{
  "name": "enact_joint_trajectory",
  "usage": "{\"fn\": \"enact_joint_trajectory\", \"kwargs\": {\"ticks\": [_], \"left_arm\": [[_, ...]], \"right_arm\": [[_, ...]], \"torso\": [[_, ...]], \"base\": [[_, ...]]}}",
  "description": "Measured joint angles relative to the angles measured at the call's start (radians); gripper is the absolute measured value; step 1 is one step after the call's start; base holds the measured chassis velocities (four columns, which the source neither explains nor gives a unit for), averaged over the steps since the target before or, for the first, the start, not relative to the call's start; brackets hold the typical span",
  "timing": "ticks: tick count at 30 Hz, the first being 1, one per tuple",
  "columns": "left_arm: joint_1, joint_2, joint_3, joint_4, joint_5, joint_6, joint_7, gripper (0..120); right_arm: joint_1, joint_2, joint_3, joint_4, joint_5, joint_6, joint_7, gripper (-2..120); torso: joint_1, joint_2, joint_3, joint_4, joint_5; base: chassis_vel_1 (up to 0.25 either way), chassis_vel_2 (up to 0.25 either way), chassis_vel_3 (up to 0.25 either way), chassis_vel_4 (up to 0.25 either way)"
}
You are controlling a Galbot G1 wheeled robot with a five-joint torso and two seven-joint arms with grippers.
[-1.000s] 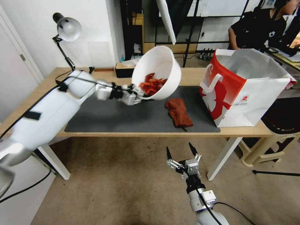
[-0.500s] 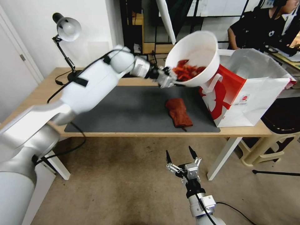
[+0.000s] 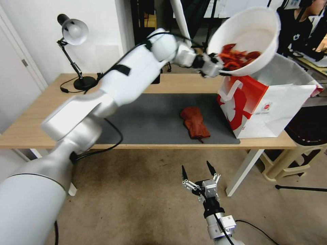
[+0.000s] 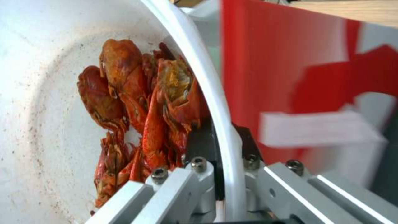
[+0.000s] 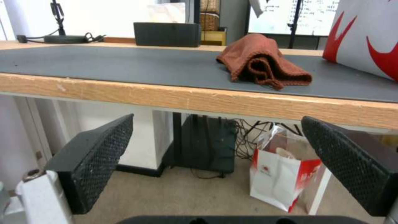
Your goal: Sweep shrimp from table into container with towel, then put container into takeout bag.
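Clamped on the container's (image 3: 248, 34) rim, one finger inside and one outside, my left gripper (image 3: 213, 65) is holding the bowl tipped above the takeout bag's (image 3: 269, 102) open mouth. I'm judging that height is meant to clear the bag's edge. The shrimp (image 4: 141, 109) are heaping against the low side of the bowl, by the pinched rim. My left arm is stretching long across the table (image 3: 41, 126) toward the bag. My right gripper (image 3: 199, 172) is hanging below the table edge, jaws spread wide and empty. The towel (image 3: 195, 122) is lying just beside the bag.
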Motion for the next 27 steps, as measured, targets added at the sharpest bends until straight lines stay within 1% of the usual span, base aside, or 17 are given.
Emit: {"fn": "enact_joint_trajectory", "kwargs": {"ticks": [1,2,3,4,6,9,11,12,13,14,18,24,25,26,27], "left_arm": [[-0.009,-0.031,-0.016,0.026,0.031,-0.015,-0.004,0],[-0.016,-0.042,-0.027,0.050,0.047,-0.025,-0.007,0],[-0.022,-0.047,-0.034,0.075,0.049,-0.028,-0.012,0],[-0.022,-0.047,-0.034,0.075,0.049,-0.028,-0.012,0],[-0.031,-0.047,-0.041,0.111,0.048,-0.031,-0.020,0],[-0.037,-0.044,-0.039,0.135,0.051,-0.040,-0.023,0],[-0.036,-0.043,-0.018,0.139,0.051,-0.046,-0.029,0],[-0.036,-0.043,-0.018,0.139,0.051,-0.046,-0.029,0],[-0.033,-0.043,-0.006,0.133,0.050,-0.047,-0.034,0],[-0.029,-0.043,0.005,0.124,0.048,-0.048,-0.036,0],[-0.031,-0.041,0.020,0.115,0.039,-0.048,-0.038,0],[-0.041,-0.040,0.027,0.114,0.028,-0.049,-0.044,0],[-0.044,-0.040,0.032,0.113,0.023,-0.049,-0.047,0],[-0.053,-0.039,0.048,0.101,0.006,-0.047,-0.057,0],[-0.053,-0.039,0.048,0.101,0.006,-0.047,-0.057,0]], "right_arm": [[0.001,-0.003,0.001,-0.002,0.000,0.002,0.000,100],[0.000,-0.006,0.001,-0.004,0.001,0.002,0.000,100],[0.000,-0.009,0.003,-0.005,0.002,0.002,0.000,100],[0.000,-0.009,0.003,-0.005,0.002,0.002,0.000,100],[-0.001,-0.010,0.006,-0.006,0.006,0.003,0.001,100],[-0.003,-0.013,0.007,-0.007,0.010,0.005,0.001,100],[-0.003,-0.016,0.011,-0.009,0.016,0.005,0.001,100],[-0.003,-0.016,0.011,-0.009,0.016,0.005,0.001,100],[-0.002,-0.017,0.012,-0.011,0.020,0.006,0.001,100],[0.000,-0.019,0.014,-0.013,0.023,0.006,0.001,100],[0.002,-0.022,0.016,-0.016,0.026,0.006,0.002,100],[0.004,-0.024,0.017,-0.017,0.028,0.006,0.002,100],[0.004,-0.024,0.017,-0.017,0.029,0.006,0.002,100],[0.004,-0.025,0.018,-0.018,0.030,0.005,0.002,100],[0.004,-0.025,0.018,-0.018,0.030,0.005,0.002,100]], "torso": [[0.000,0.000,0.000,-0.0006,0.0000],[0.000,0.000,0.000,-0.0014,0.0003],[0.000,0.000,0.000,-0.0004,0.0002],[0.000,0.000,0.000,-0.0004,0.0002],[0.000,0.000,0.000,0.0001,-0.0003],[0.000,0.000,0.000,0.0006,-0.0005],[0.000,0.000,0.000,0.0002,-0.0005],[0.000,0.000,0.000,0.0002,-0.0005],[0.000,0.000,0.000,-0.0003,-0.0003],[0.000,0.000,0.000,-0.0003,-0.0003],[0.000,0.000,0.000,-0.0001,-0.0001],[0.000,0.000,0.000,-0.0001,-0.0002],[0.000,0.000,0.000,-0.0001,-0.0001],[0.000,0.000,0.000,-0.0002,-0.0001],[0.000,0.000,0.000,-0.0002,-0.0001]], "base": [[0.000,0.000,0.000,0.000],[0.000,0.000,0.000,0.000],[0.000,0.000,0.000,0.000],[0.000,0.000,0.000,0.000],[0.000,0.000,0.000,0.000],[0.000,0.000,0.000,0.000],[0.000,0.000,0.000,0.000],[0.000,0.000,0.000,0.000],[0.000,0.000,0.000,0.000],[0.000,0.000,0.000,0.000],[0.000,0.000,0.000,0.000],[0.000,0.000,0.000,0.000],[0.000,0.000,0.000,0.000],[0.000,0.000,0.000,0.000],[0.000,0.000,0.000,0.000]]}}
